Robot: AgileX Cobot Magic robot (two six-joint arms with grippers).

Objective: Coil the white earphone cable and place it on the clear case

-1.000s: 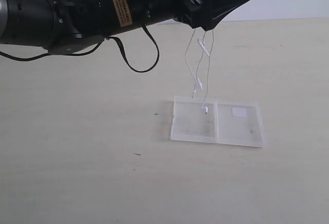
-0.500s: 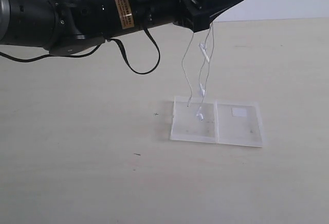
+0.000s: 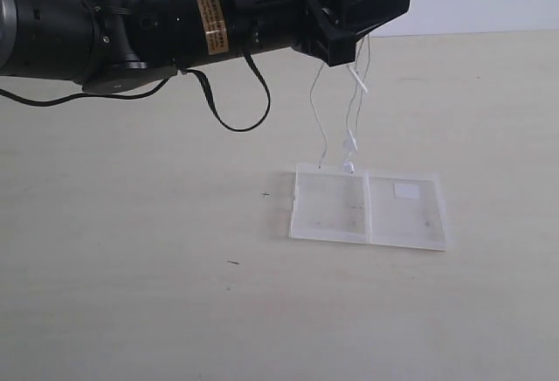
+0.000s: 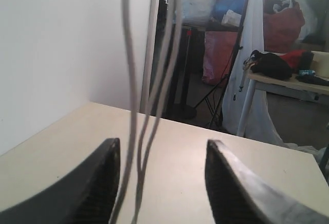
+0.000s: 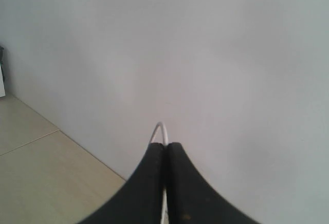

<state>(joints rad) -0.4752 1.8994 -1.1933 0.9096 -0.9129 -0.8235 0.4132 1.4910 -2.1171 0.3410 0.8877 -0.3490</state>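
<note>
The white earphone cable (image 3: 320, 123) hangs in several thin strands from above the frame, its earbuds (image 3: 349, 145) dangling just over the far edge of the clear case (image 3: 327, 224). The case lies flat on the table and has a white sticker (image 3: 407, 190) on its right panel. My left gripper (image 3: 365, 16) is high above the case and open. The cable strands (image 4: 128, 80) pass between its fingers, close to one finger (image 4: 103, 183), in my left gripper (image 4: 162, 144). My right gripper (image 5: 165, 146) is shut on a loop of the cable (image 5: 160, 127); it is outside the exterior view.
The left arm (image 3: 131, 27) stretches across the top of the exterior view with a black robot cable (image 3: 236, 114) sagging under it. The pale table (image 3: 131, 267) ends at a white wall behind. Cluttered room furniture (image 4: 288, 64) shows in the left wrist view.
The left gripper has shifted slightly to the left. The dangling cable ends have risen and swung from over the case's left panel to its far edge.
</note>
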